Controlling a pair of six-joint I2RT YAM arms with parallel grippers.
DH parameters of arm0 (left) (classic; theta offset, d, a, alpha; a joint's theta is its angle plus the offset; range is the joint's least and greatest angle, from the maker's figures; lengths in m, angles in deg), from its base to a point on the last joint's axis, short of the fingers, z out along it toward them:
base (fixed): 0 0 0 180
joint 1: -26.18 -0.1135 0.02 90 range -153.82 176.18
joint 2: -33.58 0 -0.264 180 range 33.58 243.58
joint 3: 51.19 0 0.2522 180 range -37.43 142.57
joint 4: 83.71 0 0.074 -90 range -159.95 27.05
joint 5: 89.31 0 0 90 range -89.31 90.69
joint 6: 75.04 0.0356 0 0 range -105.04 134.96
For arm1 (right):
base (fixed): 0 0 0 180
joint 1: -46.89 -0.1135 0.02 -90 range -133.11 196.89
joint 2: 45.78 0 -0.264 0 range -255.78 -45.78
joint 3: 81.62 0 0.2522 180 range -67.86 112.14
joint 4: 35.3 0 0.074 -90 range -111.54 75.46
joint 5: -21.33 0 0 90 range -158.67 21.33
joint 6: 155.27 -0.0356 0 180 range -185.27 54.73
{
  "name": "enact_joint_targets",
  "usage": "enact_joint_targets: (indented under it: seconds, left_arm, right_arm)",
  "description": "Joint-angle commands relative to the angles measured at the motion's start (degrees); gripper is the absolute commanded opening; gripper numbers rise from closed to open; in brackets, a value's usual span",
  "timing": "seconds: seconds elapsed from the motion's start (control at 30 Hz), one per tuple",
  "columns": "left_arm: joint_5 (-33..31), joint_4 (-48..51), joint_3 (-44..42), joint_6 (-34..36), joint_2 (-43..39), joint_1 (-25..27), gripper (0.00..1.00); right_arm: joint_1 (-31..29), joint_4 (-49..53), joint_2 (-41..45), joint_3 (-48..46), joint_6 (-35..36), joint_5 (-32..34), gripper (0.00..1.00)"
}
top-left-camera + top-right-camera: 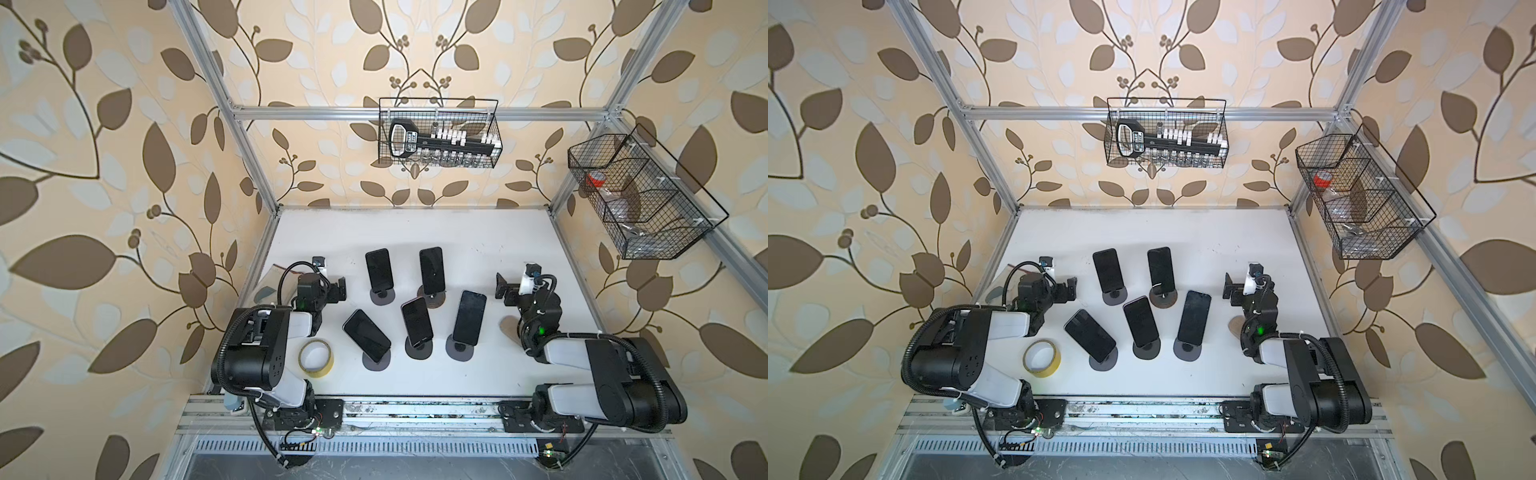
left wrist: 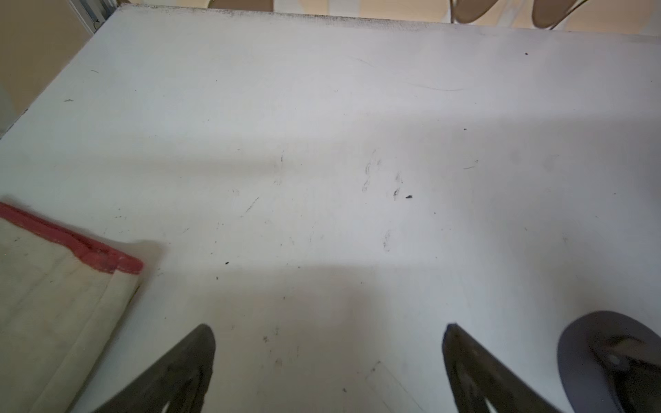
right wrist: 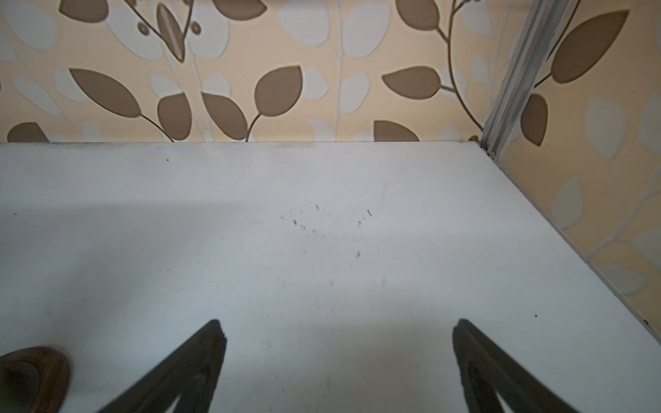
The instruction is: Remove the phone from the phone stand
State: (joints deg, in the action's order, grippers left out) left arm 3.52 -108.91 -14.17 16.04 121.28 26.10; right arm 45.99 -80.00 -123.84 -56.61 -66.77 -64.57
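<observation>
Black glass on round-footed stands (image 1: 460, 350): counted five phones (image 1: 416, 321), none lifted off.

Saw two at the back of the white worktop (image 1: 478, 232), the back-left phone (image 1: 379, 269) and back-right phone (image 1: 431, 270), and three nearer the front: front-left phone (image 1: 367, 335), turned askew, front-middle phone and front-right phone (image 1: 469, 316), each propped on its own foot. Found the left tool (image 2: 327, 329) just left of the back row in both top views, fingers (image 2: 193, 364) spread wide over bare surface, clamped on nothing. Found the right tool (image 3: 339, 322) out to the right of the phones, fingers (image 3: 200, 361) likewise well apart and empty. Noted a yellow tape roll (image 1: 316, 358) lying flat beside the left arm, and a red-edged cloth (image 2: 53, 293) near the left tool.
</observation>
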Motion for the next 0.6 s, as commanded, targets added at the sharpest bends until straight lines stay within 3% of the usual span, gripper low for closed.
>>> enact_joint_targets:
  seconds: [0.0,0.57]
  left_arm:
    - [0.7,-0.6,0.6,-0.5,-1.7,-0.3,0.99]
    - [0.7,-0.5,0.6,-0.5,-1.7,-0.3,0.99]
  right_arm:
    - [-0.2,-0.3,0.8,-1.1,1.3,0.9,1.00]
    - [0.0,-0.3,0.7,-1.0,1.1,0.4,1.00]
